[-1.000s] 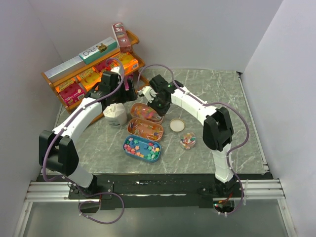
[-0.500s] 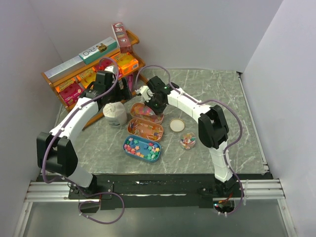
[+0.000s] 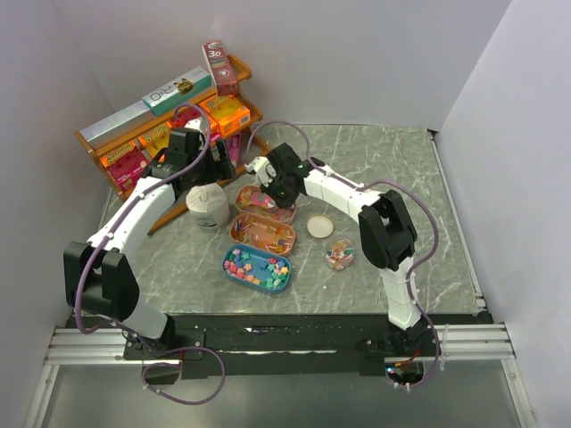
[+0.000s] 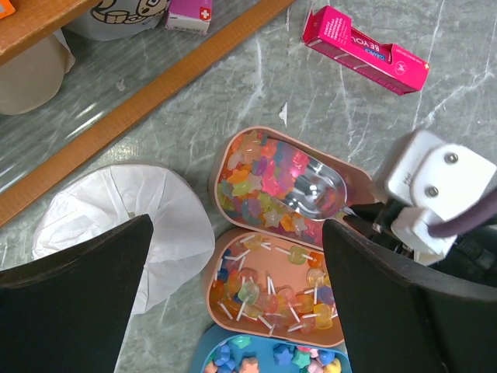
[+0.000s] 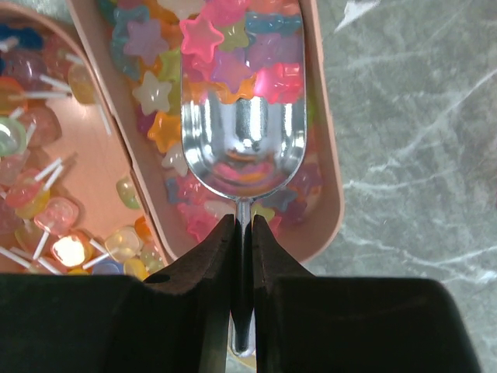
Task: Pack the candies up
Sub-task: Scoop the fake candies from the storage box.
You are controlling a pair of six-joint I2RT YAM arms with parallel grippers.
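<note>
The handle of a metal scoop is clamped between the nearly closed fingers of the right gripper, and in the right wrist view the bowl is pointed to 12 o'clock from them. The bowl is laid among the candies, star-shaped sweets in pink, yellow, orange and purple, which are heaped in a pink tray. A few stars are seen over the far lip of the bowl, while its near part is bare and shiny. At 9 o'clock of that tray a second pink tray is set against it, filled with small lollipops on white sticks. The left gripper is held beside the shelf with its fingers spread wide, and nothing is gripped by it. In its view a white wrapped bundle is seen at 9 o'clock of the trays, and a pink box is lying flat on the marble table at 1 o'clock. In the top view a blue tray of mixed sweets is placed at 6 o'clock of the lollipop tray, and a round lid and a small clear jar holding a few sweets are found at 4 o'clock of the star tray.
</note>
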